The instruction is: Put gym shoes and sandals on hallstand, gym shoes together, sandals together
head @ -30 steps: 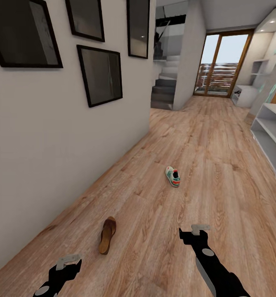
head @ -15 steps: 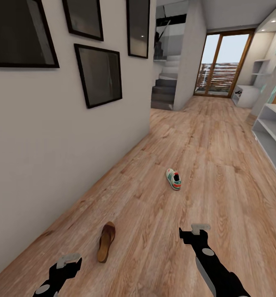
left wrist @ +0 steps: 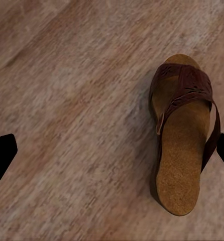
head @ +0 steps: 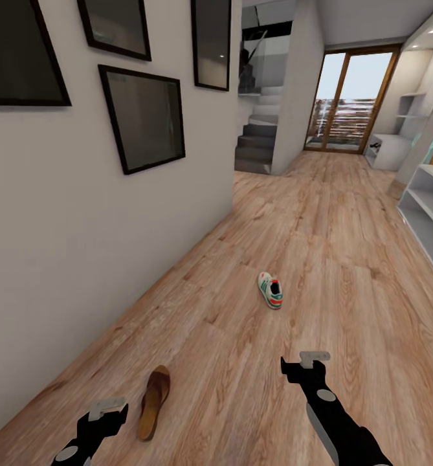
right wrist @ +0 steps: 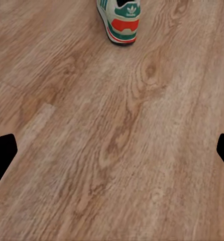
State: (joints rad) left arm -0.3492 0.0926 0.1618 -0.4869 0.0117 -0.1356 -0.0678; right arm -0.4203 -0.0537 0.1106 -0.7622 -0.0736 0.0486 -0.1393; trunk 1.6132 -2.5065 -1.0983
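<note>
One brown sandal (head: pixel 153 401) lies on the corridor floor (head: pixel 345 272) close to the left wall, just to the right of my left gripper (head: pixel 103 417). In the left wrist view the sandal (left wrist: pixel 182 135) lies below the open left gripper (left wrist: pixel 117 148), beside one finger. A white gym shoe (head: pixel 270 289) with green stripes and a red heel sits mid-corridor, well ahead of my open right gripper (head: pixel 305 362). The right wrist view has the gym shoe (right wrist: pixel 119 20) far off, with bare planks under the right gripper (right wrist: pixel 117 145). The hallstand (head: pixel 386 150), with stepped wall shelves above it, stands far down on the right.
A grey wall (head: pixel 80 259) with dark framed pictures (head: pixel 145 116) runs along the left. A long white shelved bench (head: pixel 430 213) lines the right wall. Stairs (head: pixel 258 139) and a glass door (head: pixel 345 100) close the far end.
The camera has moved forward and turned, so the sandal and gym shoe sit lower and further left in view. The sandal is now beside my left gripper. Both arms hold their pose.
</note>
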